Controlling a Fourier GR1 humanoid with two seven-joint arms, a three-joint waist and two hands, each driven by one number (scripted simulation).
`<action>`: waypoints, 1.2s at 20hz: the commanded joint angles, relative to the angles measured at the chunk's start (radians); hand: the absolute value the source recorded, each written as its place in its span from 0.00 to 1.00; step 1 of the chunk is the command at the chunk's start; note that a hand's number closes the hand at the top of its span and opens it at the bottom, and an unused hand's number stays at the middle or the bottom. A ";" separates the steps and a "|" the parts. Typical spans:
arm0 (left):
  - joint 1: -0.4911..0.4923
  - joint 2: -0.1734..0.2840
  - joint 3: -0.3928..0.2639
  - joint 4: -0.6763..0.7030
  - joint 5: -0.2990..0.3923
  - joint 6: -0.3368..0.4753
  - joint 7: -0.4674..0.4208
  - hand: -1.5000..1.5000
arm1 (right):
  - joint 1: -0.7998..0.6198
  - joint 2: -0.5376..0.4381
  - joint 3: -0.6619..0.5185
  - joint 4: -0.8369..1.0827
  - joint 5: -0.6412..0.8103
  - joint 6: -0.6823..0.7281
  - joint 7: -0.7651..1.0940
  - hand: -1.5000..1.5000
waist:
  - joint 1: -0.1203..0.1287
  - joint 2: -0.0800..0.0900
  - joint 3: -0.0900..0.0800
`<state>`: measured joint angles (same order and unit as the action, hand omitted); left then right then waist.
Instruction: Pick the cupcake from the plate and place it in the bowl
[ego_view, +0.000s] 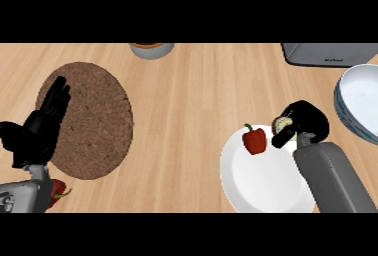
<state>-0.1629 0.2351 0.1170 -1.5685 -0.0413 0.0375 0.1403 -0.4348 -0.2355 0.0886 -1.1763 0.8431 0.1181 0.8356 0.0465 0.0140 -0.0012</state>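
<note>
One cupcake shows only partly inside the right robot hand, whose fingers curl round it above the white plate's upper right rim; its axis cannot be told. One red pepper lies on the plate. One bowl sits just right. The left robot hand rests open, fingers straight, over one brown mat.

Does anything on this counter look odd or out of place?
A second red pepper lies at the counter's near edge, half hidden under the left forearm. Another red pepper lies on the white plate, apart from the cupcake, which the right hand grips.
</note>
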 joint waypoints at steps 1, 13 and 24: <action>-0.029 -0.018 -0.027 -0.005 -0.006 0.001 0.022 0.50 | -0.237 -0.012 -0.120 0.197 0.042 -0.072 0.133 1.00 | 0.034 0.012 0.003; 0.014 -0.009 -0.006 0.002 -0.007 -0.001 -0.009 0.50 | -0.611 -0.131 -0.046 0.330 0.401 -0.264 0.347 1.00 | -0.003 -0.011 0.000; -0.019 0.003 0.027 0.012 -0.012 0.016 0.027 0.50 | -0.583 -0.201 -0.190 0.296 0.416 -0.335 0.274 1.00 | -0.046 -0.015 0.001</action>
<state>-0.1687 0.2409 0.1432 -1.5536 -0.0436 0.0416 0.1486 -1.0430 -0.4201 -0.0648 -0.8426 1.2616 -0.1588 1.0547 0.0127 0.0018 -0.0003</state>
